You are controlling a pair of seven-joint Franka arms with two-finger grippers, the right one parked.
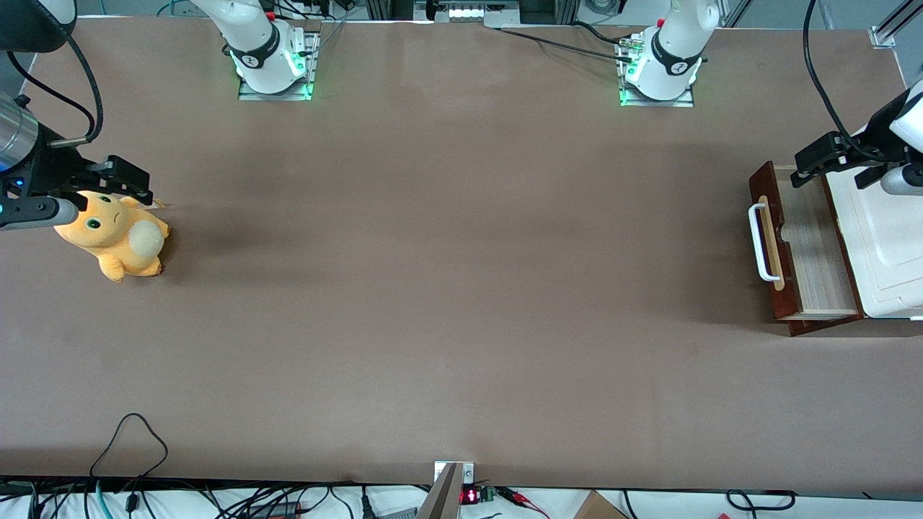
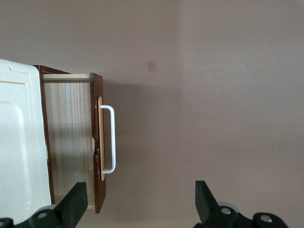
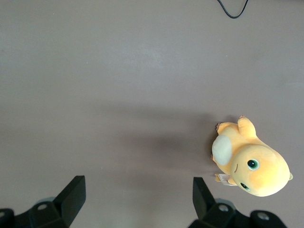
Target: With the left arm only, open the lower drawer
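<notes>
The wide brown tabletop is seen carrying, at the right edge of the front frame, a white cabinet. From it the dark reddish-brown wooden lower drawer, with its white loop handle, is drawn well out, its pale wood inside exposed. The slim black pincer of the left arm is held above the drawer's corner farther from the camera, spread wide and empty. If it is lowered carelessly, the drawer wall could be struck and the drawer pushed shut again.
</notes>
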